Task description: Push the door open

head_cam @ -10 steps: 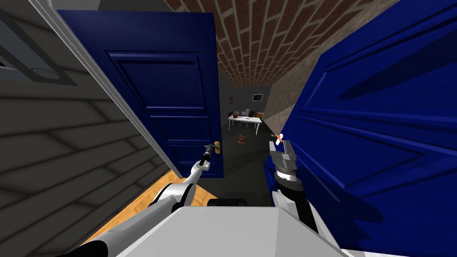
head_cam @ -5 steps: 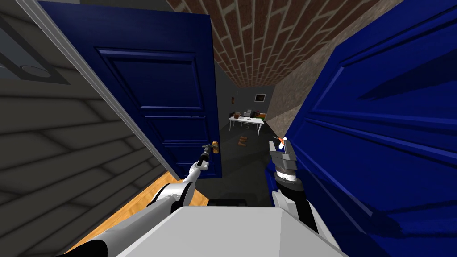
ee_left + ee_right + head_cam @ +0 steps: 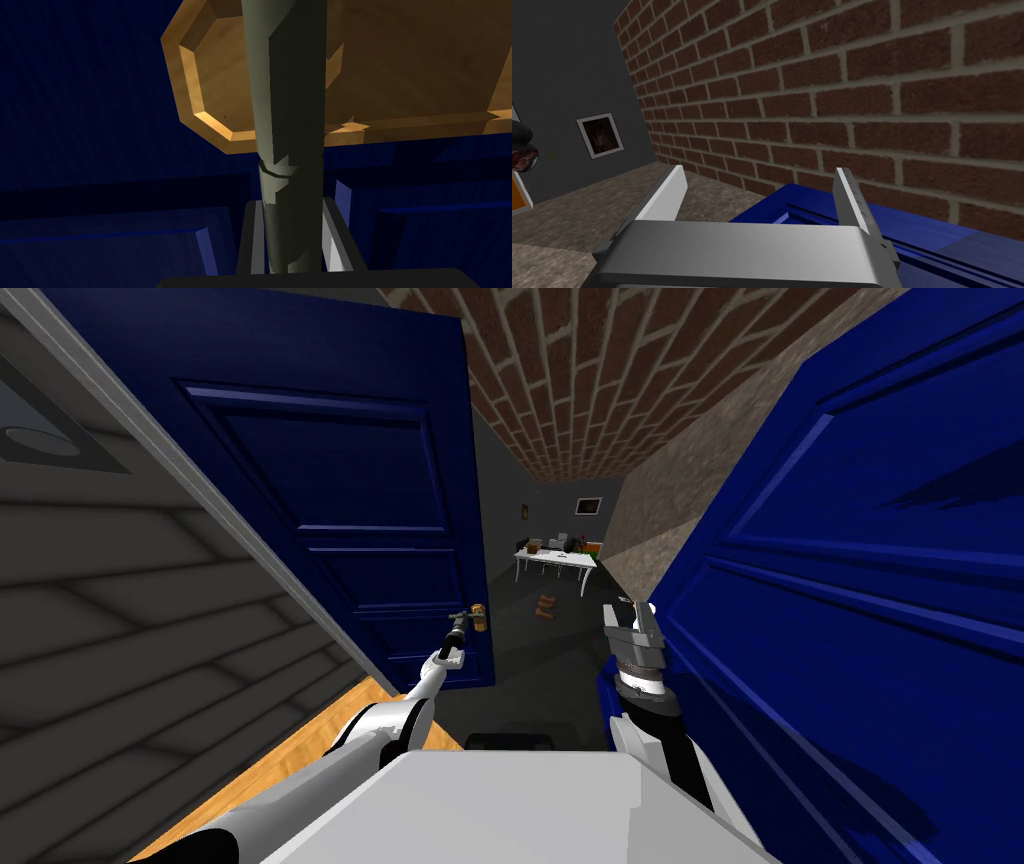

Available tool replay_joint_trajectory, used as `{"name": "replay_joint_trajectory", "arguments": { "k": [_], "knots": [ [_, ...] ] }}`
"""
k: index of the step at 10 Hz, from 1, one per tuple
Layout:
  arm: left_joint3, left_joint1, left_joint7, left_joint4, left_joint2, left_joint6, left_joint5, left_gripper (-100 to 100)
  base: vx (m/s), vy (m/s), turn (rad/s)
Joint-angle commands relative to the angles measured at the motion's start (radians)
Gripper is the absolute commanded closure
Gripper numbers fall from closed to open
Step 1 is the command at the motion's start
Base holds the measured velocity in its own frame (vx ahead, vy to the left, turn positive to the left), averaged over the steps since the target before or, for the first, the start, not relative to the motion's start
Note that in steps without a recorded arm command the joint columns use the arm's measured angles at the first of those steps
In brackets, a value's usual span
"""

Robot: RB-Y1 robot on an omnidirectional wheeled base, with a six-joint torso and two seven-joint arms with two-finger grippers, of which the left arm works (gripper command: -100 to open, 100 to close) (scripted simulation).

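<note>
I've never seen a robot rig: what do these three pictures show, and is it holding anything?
It's a two-armed robot seen through its own cameras. The wide picture is from its head, looking down at a left door and a right door, both blue, with a white table in the room beyond the gap. The other two come from cameras on its hands. The left gripper is shut on the door handle, a grey-green bar on a brass-coloured plate. The right gripper is open and empty, beside the right door's edge.
</note>
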Motion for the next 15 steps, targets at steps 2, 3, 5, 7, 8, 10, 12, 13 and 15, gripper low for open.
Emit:
{"name": "replay_joint_trajectory", "arguments": {
  "k": [2, 3, 5, 7, 8, 10, 12, 13, 15],
  "knots": [
    [0.017, -0.005, -0.010, 0.013, 0.002, -0.009, 0.008, 100, 0.107, -0.088, 0.048],
    [0.016, -0.002, -0.010, 0.016, 0.002, -0.009, 0.007, 100, 0.045, -0.040, 0.046],
    [0.034, 0.004, -0.016, 0.014, 0.013, -0.007, 0.014, 100, 0.115, -0.041, 0.049],
    [0.046, 0.006, -0.020, 0.014, 0.020, -0.007, 0.018, 100, 0.177, -0.059, 0.036],
    [0.053, 0.008, -0.022, 0.014, 0.024, -0.008, 0.021, 100, 0.161, -0.040, 0.037],
    [0.069, 0.012, -0.027, 0.015, 0.032, -0.008, 0.027, 100, 0.183, -0.063, 0.041],
    [0.087, 0.016, -0.033, 0.015, 0.042, -0.008, 0.034, 100, 0.141, -0.050, 0.039],
    [0.092, 0.017, -0.035, 0.015, 0.044, -0.008, 0.036, 100, 0.180, -0.055, 0.070],
    [0.112, 0.022, -0.041, 0.016, 0.055, -0.009, 0.043, 100, 0.212, -0.066, 0.050]
  ]
}}
